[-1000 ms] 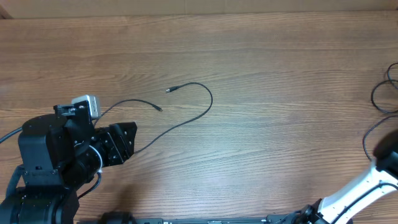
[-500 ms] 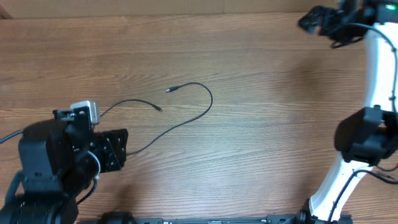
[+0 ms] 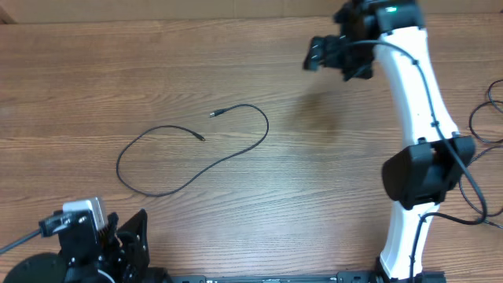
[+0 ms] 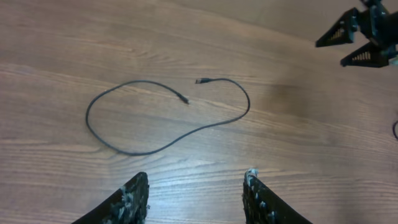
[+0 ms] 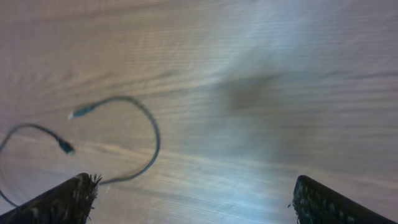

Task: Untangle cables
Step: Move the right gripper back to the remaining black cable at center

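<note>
A cable (image 3: pixel 236 155) is seen laid in an open, uncrossed loop on the surface (image 3: pixel 354 173), apparently untangled; left gripper (image 4: pixel 195 176) and right gripper (image 5: pixel 194 182) are held clear, jaws apart, nothing gripped.

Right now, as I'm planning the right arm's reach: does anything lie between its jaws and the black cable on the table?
Nothing visible does. Only bare table lies between the right gripper, jaws open, and the cable. The left gripper sits off at the near edge.
</note>
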`<action>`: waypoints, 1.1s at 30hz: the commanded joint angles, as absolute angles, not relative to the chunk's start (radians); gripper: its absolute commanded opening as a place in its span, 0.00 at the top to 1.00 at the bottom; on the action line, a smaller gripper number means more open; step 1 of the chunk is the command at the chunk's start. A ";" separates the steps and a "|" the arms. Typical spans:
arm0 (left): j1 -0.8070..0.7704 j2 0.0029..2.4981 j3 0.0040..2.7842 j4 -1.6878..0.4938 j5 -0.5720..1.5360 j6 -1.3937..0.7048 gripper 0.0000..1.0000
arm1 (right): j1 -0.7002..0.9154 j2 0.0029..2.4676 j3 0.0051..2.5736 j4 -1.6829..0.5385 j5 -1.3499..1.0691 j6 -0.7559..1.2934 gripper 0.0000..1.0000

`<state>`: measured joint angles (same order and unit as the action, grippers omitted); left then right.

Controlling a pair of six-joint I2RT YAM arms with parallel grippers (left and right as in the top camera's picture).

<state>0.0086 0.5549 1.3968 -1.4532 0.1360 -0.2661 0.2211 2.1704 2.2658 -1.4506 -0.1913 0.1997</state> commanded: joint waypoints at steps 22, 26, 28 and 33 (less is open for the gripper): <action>0.013 0.512 1.222 -1.390 0.023 -0.590 0.49 | 0.620 2.158 2.094 -1.417 0.014 0.873 0.00; 0.013 0.512 1.165 -1.328 0.043 -0.628 0.46 | 0.659 2.158 2.040 -1.370 0.014 0.973 0.00; 0.013 0.512 1.136 -1.296 0.076 -0.626 0.44 | 0.682 2.158 2.009 -1.331 0.005 1.003 0.00; 0.013 0.512 1.084 -1.223 0.163 -0.594 0.43 | 0.727 2.158 1.944 -1.254 -0.010 1.026 0.00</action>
<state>0.0086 0.5236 1.1114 -1.2457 0.0898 -0.5964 0.7086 2.1704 1.9713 -1.2697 -0.0040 0.9668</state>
